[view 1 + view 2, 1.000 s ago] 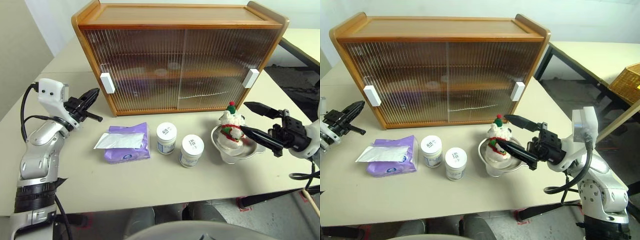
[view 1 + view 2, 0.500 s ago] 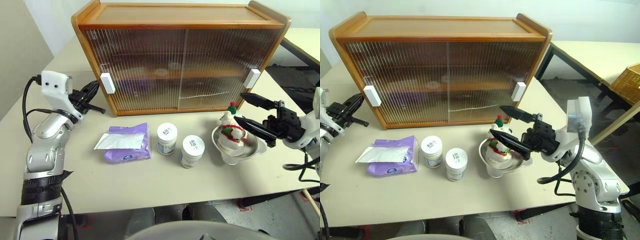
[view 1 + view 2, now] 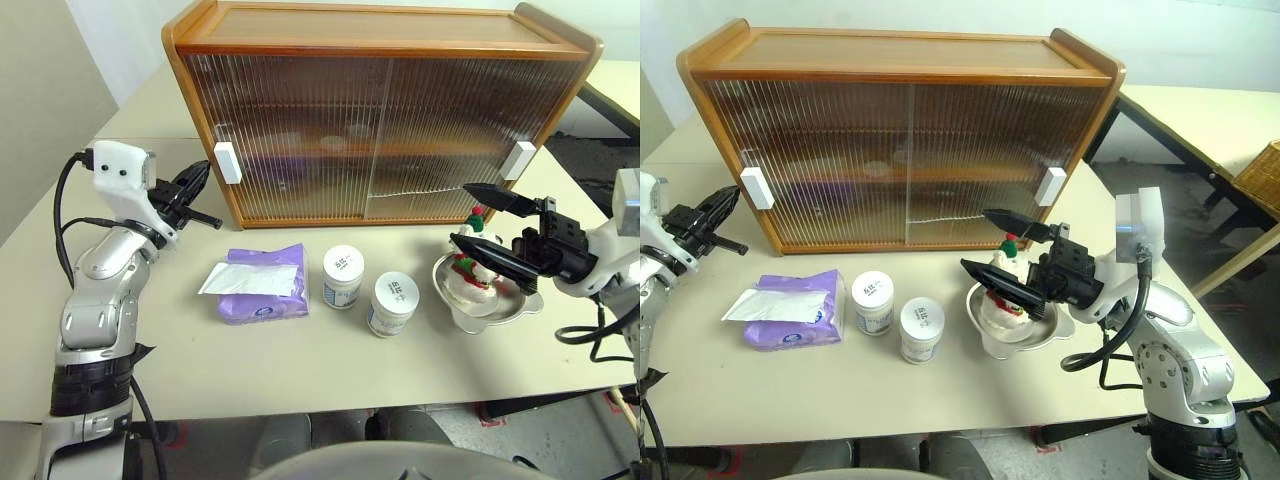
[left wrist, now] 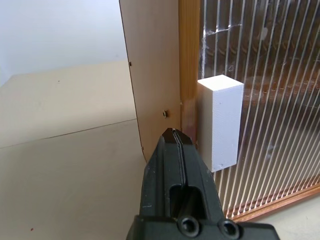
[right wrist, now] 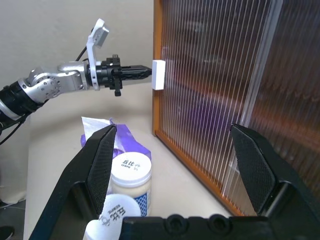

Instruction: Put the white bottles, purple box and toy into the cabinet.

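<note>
Risk, as I judge it: both sliding doors of the cabinet [image 3: 380,120] are shut, so nothing can go in until one slides. The left gripper [image 3: 197,180] sits at the cabinet's left end, its tip just beside the white block handle [image 3: 228,162] of the left door. In the left wrist view the closed tip lines up with the wooden side post more than with the handle [image 4: 220,121]. If it pushes from there it may jam against the frame or slip off the block's corner and shove the whole cabinet instead of the door. A closed tip also has little face to push with.

Second risk: the right gripper [image 3: 478,222] hangs over the toy [image 3: 470,262], which sits in a shiny metal dish [image 3: 500,308]. A careless close could catch the dish rim or tip the snowman out.

Grippers: left fingers are pressed fully together and hold nothing; I cannot tell whether the tip touches the handle. Right fingers are spread wide, one above and one nearer the toy, gripping nothing.

Task items: the purple box [image 3: 258,284] lies on the table in front of the left door. The two white bottles [image 3: 343,276] stand just right of it, close together, with the dish and toy further right. All are outside the cabinet.
</note>
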